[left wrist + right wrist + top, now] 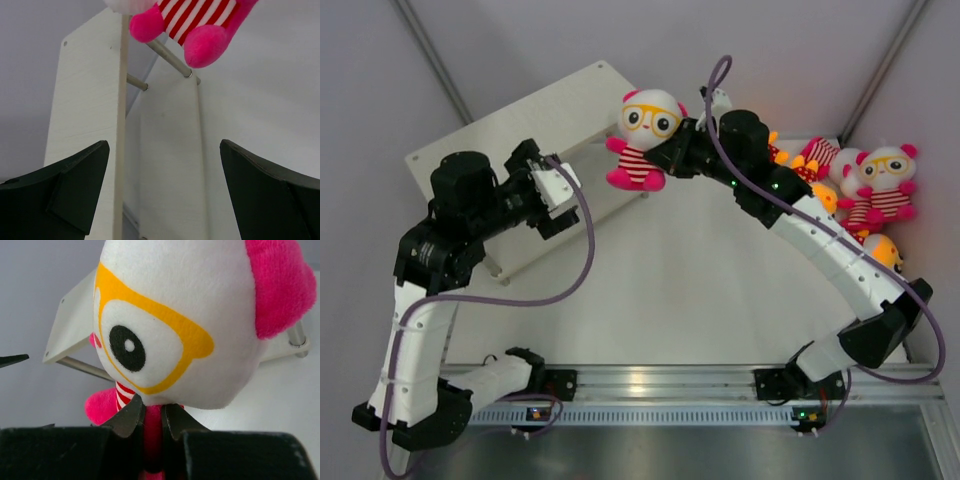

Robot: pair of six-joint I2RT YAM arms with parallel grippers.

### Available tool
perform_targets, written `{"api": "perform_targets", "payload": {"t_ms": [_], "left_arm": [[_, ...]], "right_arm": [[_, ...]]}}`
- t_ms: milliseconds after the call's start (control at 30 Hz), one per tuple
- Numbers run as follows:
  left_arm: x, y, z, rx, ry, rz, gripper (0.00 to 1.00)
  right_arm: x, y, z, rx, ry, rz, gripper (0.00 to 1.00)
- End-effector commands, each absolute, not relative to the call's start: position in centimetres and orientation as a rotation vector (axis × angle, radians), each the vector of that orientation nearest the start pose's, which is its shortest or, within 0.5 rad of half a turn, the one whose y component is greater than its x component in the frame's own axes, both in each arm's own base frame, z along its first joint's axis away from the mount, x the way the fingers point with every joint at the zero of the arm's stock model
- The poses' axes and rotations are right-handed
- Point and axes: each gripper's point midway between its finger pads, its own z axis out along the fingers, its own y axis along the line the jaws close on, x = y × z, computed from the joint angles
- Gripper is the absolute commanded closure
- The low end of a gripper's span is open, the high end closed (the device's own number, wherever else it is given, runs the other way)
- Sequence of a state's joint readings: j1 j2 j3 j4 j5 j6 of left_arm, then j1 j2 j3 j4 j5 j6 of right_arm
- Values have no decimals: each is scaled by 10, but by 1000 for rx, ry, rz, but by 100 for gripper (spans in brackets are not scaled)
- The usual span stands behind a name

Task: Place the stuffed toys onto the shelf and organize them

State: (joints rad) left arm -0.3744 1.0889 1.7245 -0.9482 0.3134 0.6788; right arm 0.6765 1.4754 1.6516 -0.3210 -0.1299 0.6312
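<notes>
My right gripper is shut on the pink arm of a white-headed stuffed toy with yellow glasses and holds it by the right end of the shelf, a cream two-tier rack. In the right wrist view the toy's head fills the frame above the shut jaws. My left gripper is open and empty over the shelf's front; its view shows the shelf boards and the toy's pink feet above. More toys lie heaped at the right, white-headed and yellow-orange.
Grey walls meet behind the shelf. A metal rail carries both arm bases at the near edge. Purple cables loop off each arm. The shelf's silver legs show in the left wrist view.
</notes>
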Motion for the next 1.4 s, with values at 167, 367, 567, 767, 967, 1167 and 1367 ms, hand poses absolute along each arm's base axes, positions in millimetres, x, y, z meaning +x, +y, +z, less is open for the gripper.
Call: {"api": "perform_targets", "payload": {"t_ms": [167, 367, 567, 767, 967, 1167, 1367], "left_arm": [[228, -134, 439, 1499, 1098, 136, 1], [217, -150, 430, 1489, 1109, -26, 1], [210, -161, 422, 1482, 1129, -146, 10], [217, -162, 412, 1487, 1169, -160, 11], [223, -163, 409, 1478, 1202, -168, 33], [220, -164, 414, 1461, 1201, -185, 85], [227, -153, 442, 1308, 1294, -157, 100]], "right_arm": [[290, 369, 458, -200, 1721, 1240, 100], [276, 389, 464, -253, 1718, 1302, 100], [268, 397, 464, -293, 1713, 1313, 100], [263, 404, 467, -319, 1702, 1334, 100], [259, 410, 472, -341, 1685, 1355, 100], [257, 417, 471, -362, 1686, 1383, 100], [265, 411, 471, -349, 1671, 1318, 66]]}}
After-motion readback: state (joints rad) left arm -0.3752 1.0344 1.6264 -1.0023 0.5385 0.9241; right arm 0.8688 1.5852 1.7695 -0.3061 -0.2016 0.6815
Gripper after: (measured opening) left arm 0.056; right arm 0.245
